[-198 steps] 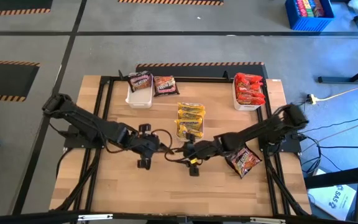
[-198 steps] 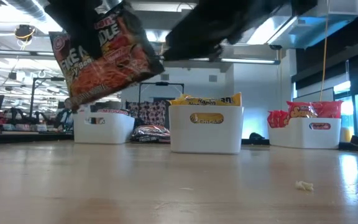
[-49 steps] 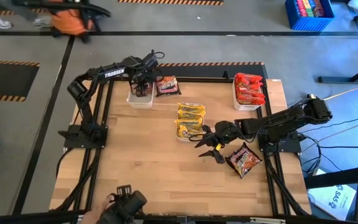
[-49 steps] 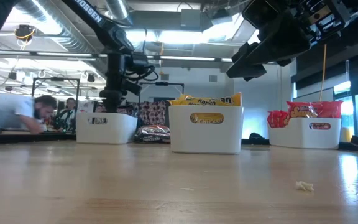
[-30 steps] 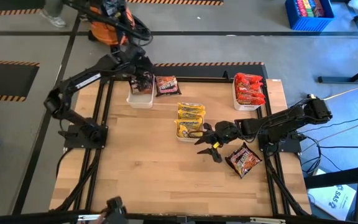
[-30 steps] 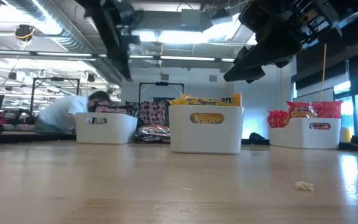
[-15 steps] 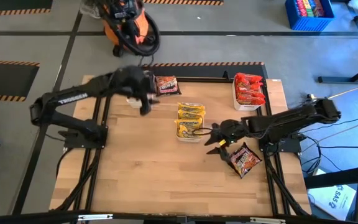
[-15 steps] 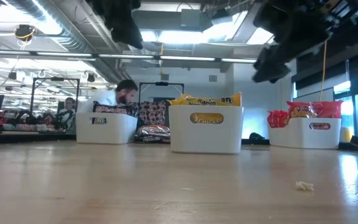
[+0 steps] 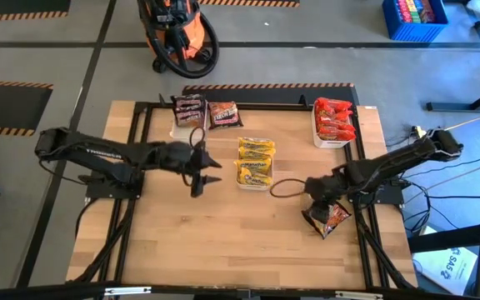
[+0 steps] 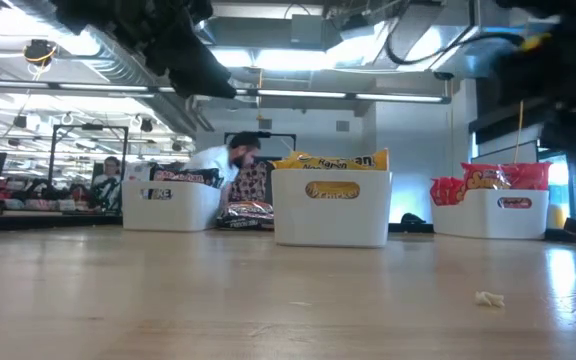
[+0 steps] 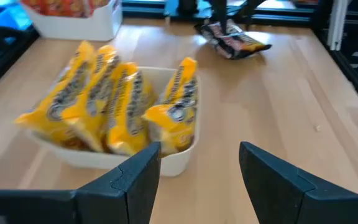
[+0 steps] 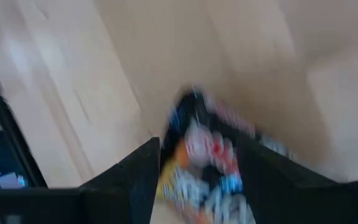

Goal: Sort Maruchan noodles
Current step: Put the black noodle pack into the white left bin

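Observation:
The Maruchan noodles are sorted by colour. Yellow packets stand on edge in the middle white tray. Red ones fill the far right tray, and dark ones the far left tray. One dark packet lies flat on the table beside that tray. Another dark packet lies flat near the right edge. My left gripper hovers open just left of the yellow tray, pointing at it. My right gripper is open and points down over the near right packet.
An orange vacuum cleaner stands on the floor beyond the far edge, and a person shows behind the trays. A cable loop hangs by the right arm. A small crumb lies on the bare wood toward the near side.
My left gripper has swung from over the far left tray toward the near side and down, turning to face the yellow tray. My right gripper has gone toward the table's right edge, over the loose dark packet, tipping downward and rolling. The person beyond the table has moved right.

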Tool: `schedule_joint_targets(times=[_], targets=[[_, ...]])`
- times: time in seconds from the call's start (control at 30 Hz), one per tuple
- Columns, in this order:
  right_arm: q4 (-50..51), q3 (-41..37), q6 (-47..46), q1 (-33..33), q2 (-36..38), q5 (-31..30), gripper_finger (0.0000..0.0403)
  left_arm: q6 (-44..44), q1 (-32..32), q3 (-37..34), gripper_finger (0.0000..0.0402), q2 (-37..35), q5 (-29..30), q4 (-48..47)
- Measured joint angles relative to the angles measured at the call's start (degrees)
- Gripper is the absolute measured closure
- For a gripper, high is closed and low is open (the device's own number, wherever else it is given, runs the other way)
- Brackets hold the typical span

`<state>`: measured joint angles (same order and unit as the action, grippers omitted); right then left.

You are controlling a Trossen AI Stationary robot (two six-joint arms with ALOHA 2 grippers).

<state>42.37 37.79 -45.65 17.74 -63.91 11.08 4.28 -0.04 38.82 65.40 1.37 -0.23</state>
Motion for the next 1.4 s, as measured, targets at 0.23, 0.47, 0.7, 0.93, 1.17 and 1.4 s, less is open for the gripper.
schedule_joint_targets(times=[0.23,0.47,0.7,0.93,1.17,1.4], targets=[[9.8,0.0,-10.7,7.0,-1.6,-2.8,0.021,3.2,-5.4,-2.5,0.0191,0.2,1.2,4.1],[4.4,-0.1,-11.0,11.1,-8.0,-5.0,0.021,6.1,-9.2,-2.9,0.0191,0.2,1.6,5.6],[-14.3,0.2,-7.9,11.5,-15.7,-5.8,0.021,6.2,-13.3,-3.0,0.0191,0.5,7.6,5.6],[-35.3,-0.2,1.5,11.5,-20.3,-14.2,0.021,6.3,-15.1,-3.1,0.0191,4.2,11.2,6.5],[-46.5,-0.1,9.9,10.4,-24.4,-22.5,0.021,6.3,-15.2,-3.1,0.0191,12.0,11.1,11.9],[-48.0,1.3,16.3,7.9,-24.3,-24.1,0.021,7.4,-15.1,-3.1,0.0191,20.7,7.1,22.3]])
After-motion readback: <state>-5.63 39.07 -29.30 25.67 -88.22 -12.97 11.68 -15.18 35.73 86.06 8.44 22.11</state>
